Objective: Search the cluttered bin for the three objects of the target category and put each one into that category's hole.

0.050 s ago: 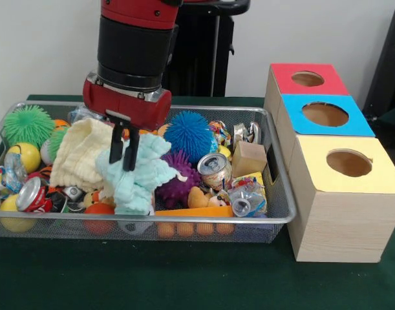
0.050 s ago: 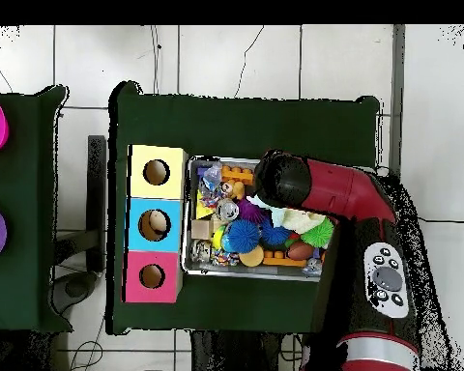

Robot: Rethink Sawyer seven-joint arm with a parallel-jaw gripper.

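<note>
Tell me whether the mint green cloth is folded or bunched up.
Bunched up: the mint green cloth lies crumpled in loose folds atop the clutter in the wire bin, under the gripper.

Mint cloth (image 1: 138, 177), cream cloth (image 1: 81, 155), blue spiky ball (image 1: 188, 134), red, blue, yellow box tops (image 1: 326, 115), black fingers (image 1: 117, 143)

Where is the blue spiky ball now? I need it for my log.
Front view: the blue spiky ball sits in the wire bin, centre-back, right of the gripper, above the purple spiky ball.
</note>
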